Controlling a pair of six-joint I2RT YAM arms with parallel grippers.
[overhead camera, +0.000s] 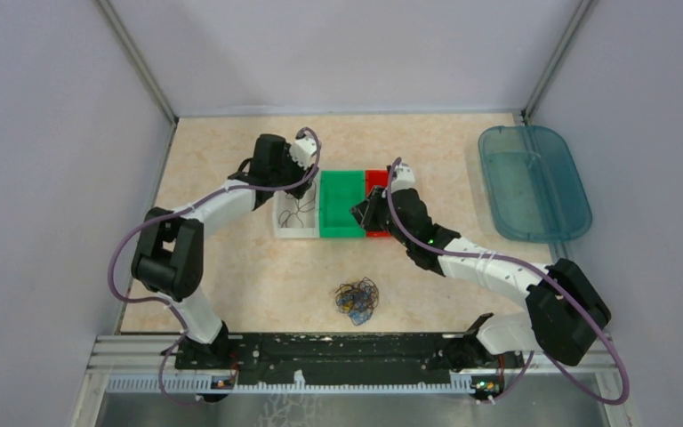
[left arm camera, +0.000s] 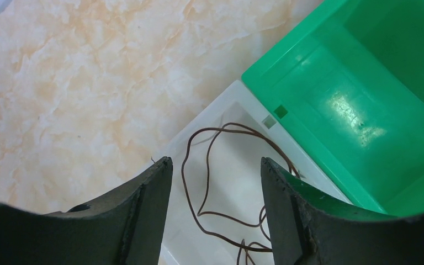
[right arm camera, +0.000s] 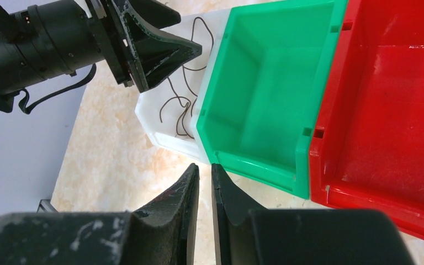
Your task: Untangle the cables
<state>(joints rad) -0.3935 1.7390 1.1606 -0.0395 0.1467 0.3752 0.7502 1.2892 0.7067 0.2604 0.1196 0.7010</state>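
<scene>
- The cables (overhead camera: 357,301) left to sort lie as a small clump on the worktop, back toward the arm bases from both claws and roughly midway between the two arms.
- The clump looks about round, with no clear long axis, so I judge the approach angle matters little; what matters is picking a single strand.
- The right claw (right arm camera: 204,168) sits at the near edge of the green bin (right arm camera: 265,83), beside the red bin (right arm camera: 397,110). Its fingers are almost together, with only a sliver between them and nothing visible in it.
- The clump lies nearly straight behind this claw, and it is the closer of the two by my reading of the top view.
- The left claw (left arm camera: 215,165) hangs above the white bin (left arm camera: 221,102), fingers well apart and gripping nothing. One brown wire (left arm camera: 183,168) lies loose in the bin directly beneath it.
- From the left claw the clump is behind and off to its right, and farther away.
</scene>
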